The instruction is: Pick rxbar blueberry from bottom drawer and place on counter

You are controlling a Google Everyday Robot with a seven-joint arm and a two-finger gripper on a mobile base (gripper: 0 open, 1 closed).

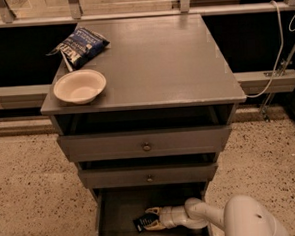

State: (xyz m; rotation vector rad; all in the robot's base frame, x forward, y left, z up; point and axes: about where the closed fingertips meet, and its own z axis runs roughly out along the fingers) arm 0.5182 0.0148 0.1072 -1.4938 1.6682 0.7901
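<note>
Down in the bottom drawer (118,212), the dark bar (143,223) lies just left of the tool (152,219), touching its tip; whether the tool has closed on it, I cannot tell.

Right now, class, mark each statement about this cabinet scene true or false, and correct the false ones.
1. The bowl sits near the front left corner of the counter. True.
2. The blue bag lies inside the bowl. False: the chip bag lies on the counter behind the bowl.
3. The pincer is down in the bottom drawer. True.
4. The dark snack bar is on the counter. False: the bar lies in the bottom drawer, at the pincer.
5. The bottom drawer is pushed shut. False: it stands pulled open.
</note>
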